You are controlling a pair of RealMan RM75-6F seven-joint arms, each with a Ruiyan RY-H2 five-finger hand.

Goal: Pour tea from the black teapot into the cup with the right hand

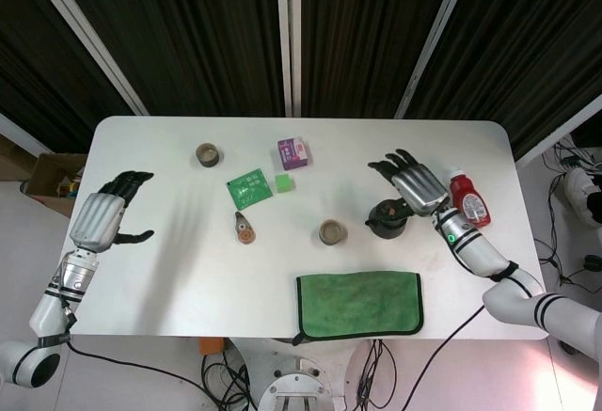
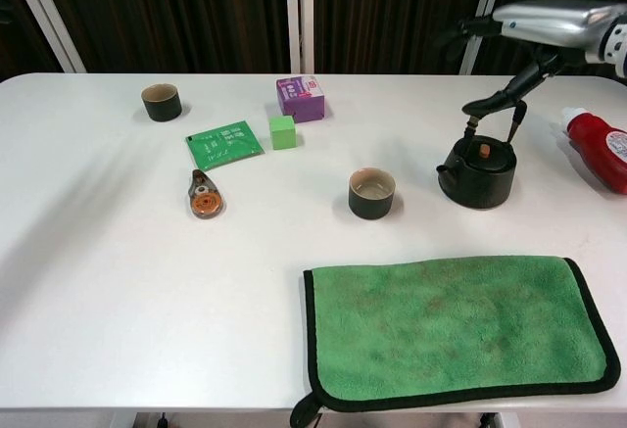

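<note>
Left hand [image 1: 102,217]: idle at the table's left edge, fingers apart, holding nothing.
Cup [image 2: 372,193]: upright near mid-table, left of the pot.
Black teapot [image 2: 477,170]: likely heavy, rigid and smooth; grip its raised bail handle.
Right hand [image 1: 416,185]: fingers spread above the pot, empty.

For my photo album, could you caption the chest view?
Right hand raised open above the black teapot, which stands beside the dark round cup on the white table.
</note>
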